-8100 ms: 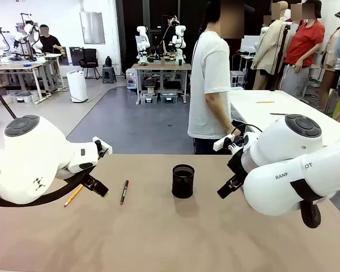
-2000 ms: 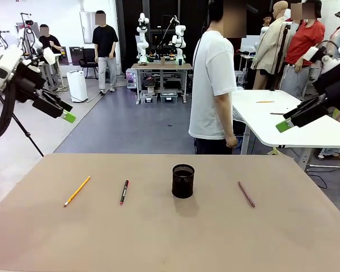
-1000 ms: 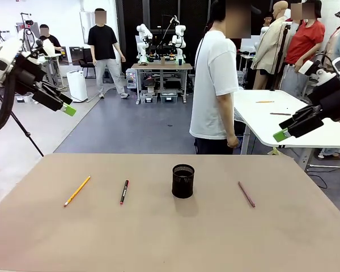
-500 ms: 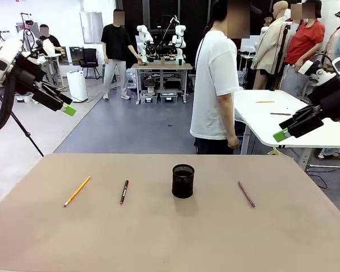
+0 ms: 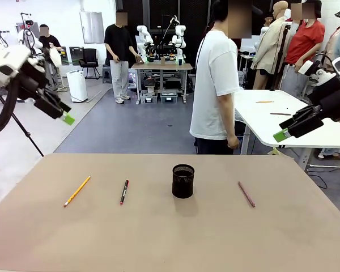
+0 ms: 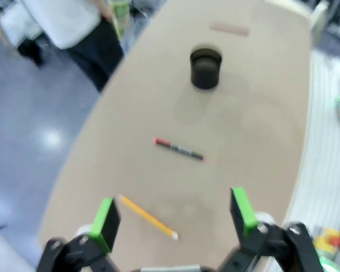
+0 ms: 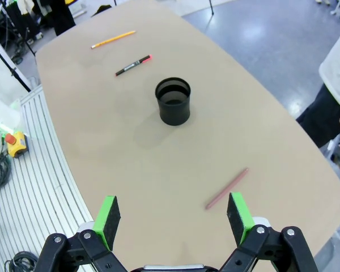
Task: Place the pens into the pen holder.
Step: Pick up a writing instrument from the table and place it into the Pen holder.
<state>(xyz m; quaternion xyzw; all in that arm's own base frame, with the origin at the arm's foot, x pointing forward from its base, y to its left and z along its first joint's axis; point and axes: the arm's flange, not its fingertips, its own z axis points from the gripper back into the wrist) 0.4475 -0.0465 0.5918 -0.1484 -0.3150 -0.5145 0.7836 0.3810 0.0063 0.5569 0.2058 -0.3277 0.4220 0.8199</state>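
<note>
On the tan table (image 5: 158, 238), three pens are laid flat: orange-yellow pencil (image 5: 77, 191) well left of the pen holder (image 5: 183, 181); black pen with red ends (image 5: 124, 192) between these; pinkish-brown pen (image 5: 246, 194) right of the holder. Left gripper (image 5: 67, 117) and right gripper (image 5: 281, 135) are held high either side of the holder, jaws spread, nothing grasped. A person (image 5: 215, 85) is seen beyond the holder.

a person (image 5: 214, 85) in white stands just beside a white table (image 5: 255, 122).
</note>
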